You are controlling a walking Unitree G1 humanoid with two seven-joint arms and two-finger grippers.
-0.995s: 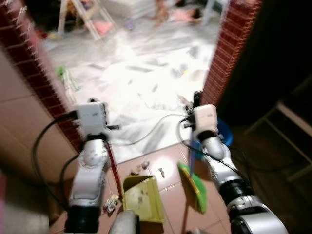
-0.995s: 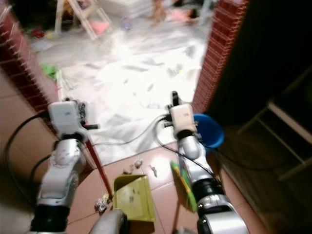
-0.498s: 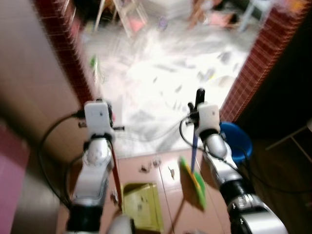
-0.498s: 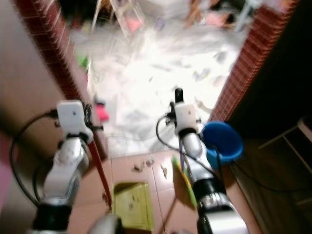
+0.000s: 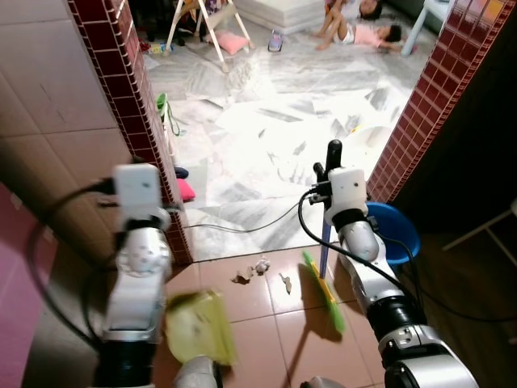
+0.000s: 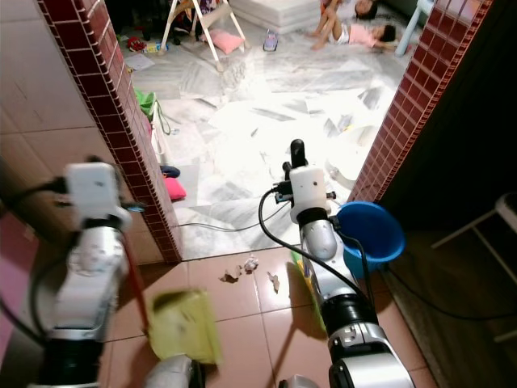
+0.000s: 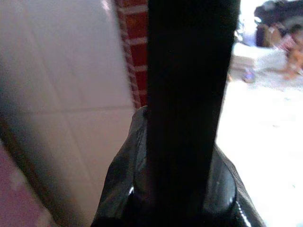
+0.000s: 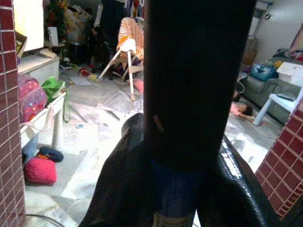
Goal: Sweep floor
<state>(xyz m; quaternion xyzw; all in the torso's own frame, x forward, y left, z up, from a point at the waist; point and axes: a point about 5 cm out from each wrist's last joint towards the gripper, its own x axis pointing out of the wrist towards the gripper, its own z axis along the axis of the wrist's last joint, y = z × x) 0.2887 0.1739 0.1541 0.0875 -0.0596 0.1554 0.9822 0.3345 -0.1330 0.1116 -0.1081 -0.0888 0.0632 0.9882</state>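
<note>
Small scraps of crumpled litter (image 5: 252,270) lie on the terracotta floor tiles (image 5: 266,339), just inside the doorway, at 12 o'clock from the robot. Green-bristled broom w/ blue handle (image 5: 323,291) stands just beside the scraps, at their 3 o'clock, head on the tiles. Right tool (image 5: 332,158) grips the blue handle near its top; right wrist view shows dark fingers (image 8: 118,175) closed round the shaft. Yellow-green plastic dustpan (image 5: 198,327) w/ red handle sits at 7 o'clock from the scraps, well apart, blurred. Left tool (image 7: 184,156) is clamped on that handle; left wrist view shows a dark shaft running up between the pads.

Step in hand, judged: gathering scraps toward the pan. To do it well: tilt the pan lip flat to the tiles, facing the scraps; draw the broom in short strokes toward 7–8 o'clock; keep bristles low so light bits don't flick off toward the pale marble floor (image 5: 266,121) beyond.

Views compared: eye views give the layout, i.e. broom, pan, scraps, red brick pillar (image 5: 137,121), blue plastic bucket (image 6: 373,230) at 2 o'clock, grey cable (image 5: 242,226) across the threshold. Wrist views give the grip close up, plus the far room: white-legged folding chair (image 8: 127,56), pink cushion (image 8: 40,169), a person lying on the floor (image 8: 241,111).
</note>
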